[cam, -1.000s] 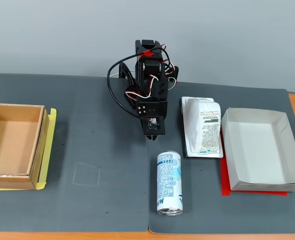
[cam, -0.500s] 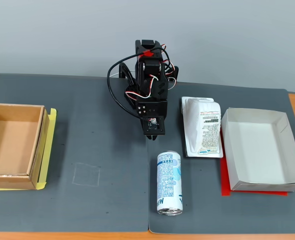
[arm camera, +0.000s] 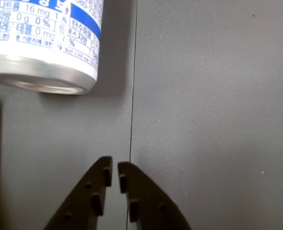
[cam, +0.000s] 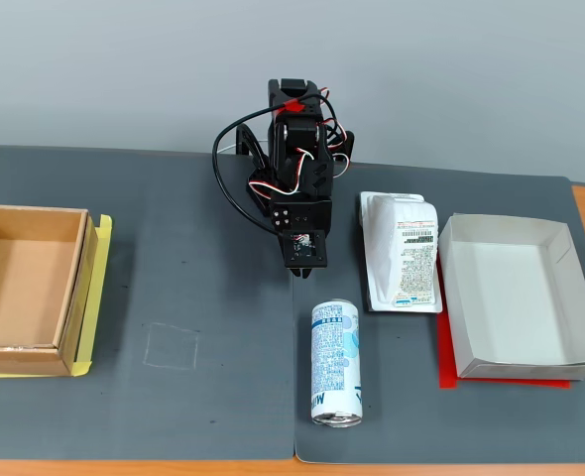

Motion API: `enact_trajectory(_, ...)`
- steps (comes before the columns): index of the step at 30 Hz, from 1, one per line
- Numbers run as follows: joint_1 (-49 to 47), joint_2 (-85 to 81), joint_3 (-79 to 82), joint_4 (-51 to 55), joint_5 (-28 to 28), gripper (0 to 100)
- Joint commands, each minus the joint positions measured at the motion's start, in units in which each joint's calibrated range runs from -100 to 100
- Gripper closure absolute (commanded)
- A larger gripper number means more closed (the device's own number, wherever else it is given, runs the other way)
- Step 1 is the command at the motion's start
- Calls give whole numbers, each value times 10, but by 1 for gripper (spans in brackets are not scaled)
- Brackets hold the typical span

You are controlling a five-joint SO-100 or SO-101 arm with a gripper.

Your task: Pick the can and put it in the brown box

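Nearly clenched and empty, the fingers (arm camera: 115, 168) point past the slim white-and-blue drink can (cam: 334, 361), lying ahead-left, lengthwise.

- Mat (cam: 193, 297): dark grey, seam down the middle, covering the table.
- Can (cam: 335, 363): on its side, front centre.
- Brown box (cam: 30, 342): left edge, on yellow sheet (cam: 102, 288).
- Packet (cam: 402, 251): beside white tray (cam: 560, 238), which sits on red sheet (cam: 446, 362).

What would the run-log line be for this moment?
phase: pre-grasp | gripper: nearly shut, empty | can: lying on mat, untouched | brown box: empty, far left in fixed view
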Motion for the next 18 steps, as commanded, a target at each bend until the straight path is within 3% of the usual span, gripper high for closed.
enact_trajectory(1, 2, -3, -5, -5, 2, 98)
enact_trajectory(18, 0, -3, -5, -6, 2, 98)
